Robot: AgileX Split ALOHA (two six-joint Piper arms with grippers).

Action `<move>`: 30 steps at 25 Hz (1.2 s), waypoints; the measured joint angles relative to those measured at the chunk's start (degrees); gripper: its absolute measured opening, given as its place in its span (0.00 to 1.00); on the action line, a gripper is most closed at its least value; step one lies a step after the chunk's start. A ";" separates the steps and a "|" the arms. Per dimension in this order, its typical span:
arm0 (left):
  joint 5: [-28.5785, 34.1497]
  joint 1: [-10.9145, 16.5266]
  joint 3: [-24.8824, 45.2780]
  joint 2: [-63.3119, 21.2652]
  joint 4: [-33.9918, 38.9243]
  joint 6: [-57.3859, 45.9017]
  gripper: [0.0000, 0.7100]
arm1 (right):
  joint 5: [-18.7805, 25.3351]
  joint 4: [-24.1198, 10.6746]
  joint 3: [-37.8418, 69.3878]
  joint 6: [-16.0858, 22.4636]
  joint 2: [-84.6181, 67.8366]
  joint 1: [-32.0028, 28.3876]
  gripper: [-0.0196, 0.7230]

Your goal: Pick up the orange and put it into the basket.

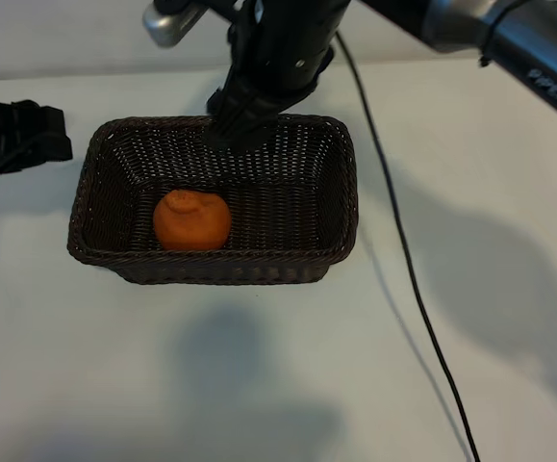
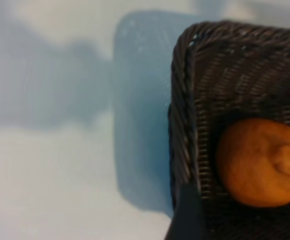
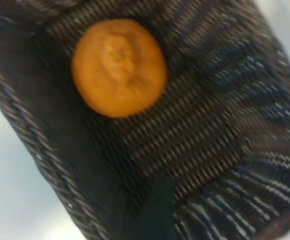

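In the exterior view you've got the orange (image 1: 192,220) sitting inside the basket (image 1: 341,207) (front-left area). Right gripper (image 1: 242,123) hangs above the far rim, empty; its spread is unclear. Left gripper (image 1: 13,140) parked beside the basket, open. Both wrist views show the orange on the weave.

Only readable thing is "PIPER" in pale letters on the right arm (image 1: 538,58), up along the arm well back from its gripper (image 1: 244,120). Nothing else has writing.
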 joint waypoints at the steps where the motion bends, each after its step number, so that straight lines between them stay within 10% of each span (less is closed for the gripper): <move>1: 0.00 0.00 0.00 0.42 0.00 0.00 0.83 | 0.23 -0.68 -0.07 1.05 -0.38 0.00 0.93; 11: -0.21 0.00 0.00 0.87 -0.06 0.00 0.83 | 0.51 -3.67 -0.07 10.36 -1.33 0.00 0.89; 30: -0.41 0.00 0.00 0.87 -3.06 2.87 0.83 | 0.51 -0.86 -0.07 11.35 1.44 0.00 0.84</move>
